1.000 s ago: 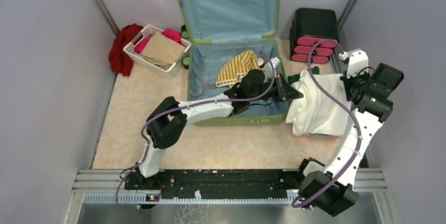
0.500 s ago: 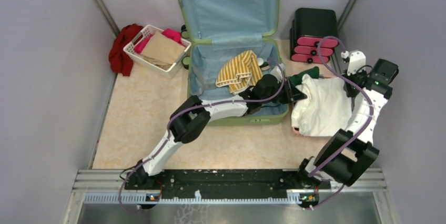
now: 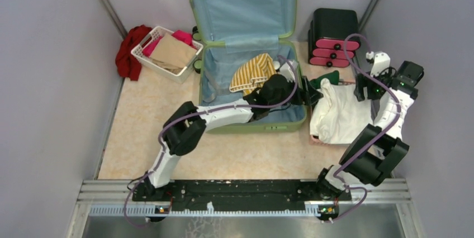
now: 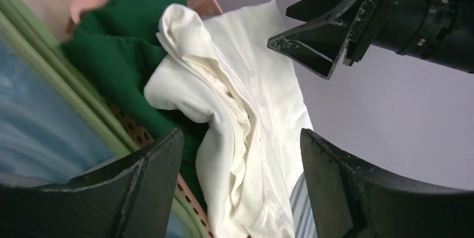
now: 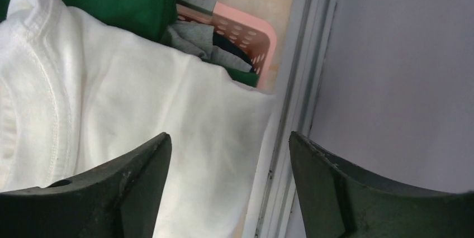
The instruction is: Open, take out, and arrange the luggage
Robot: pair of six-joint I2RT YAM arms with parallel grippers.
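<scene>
From above, the open luggage (image 3: 240,9) lies at mid-back of the table (image 3: 145,137), the left gripper (image 3: 309,94) just past its right rim and the right gripper (image 3: 362,90) farther right, both over a white shirt (image 3: 344,112); the left wrist view shows wide, empty jaws with the green rim at lower left; the right wrist view shows jaws spread wide above the shirt.

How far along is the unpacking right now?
Done: the luggage lies open, and a white garment is draped over the green garment and the pink basket beside it. In hand: nothing; the left gripper and right gripper stand open at that white garment. Left: the yellow-striped garment inside the luggage.
</scene>
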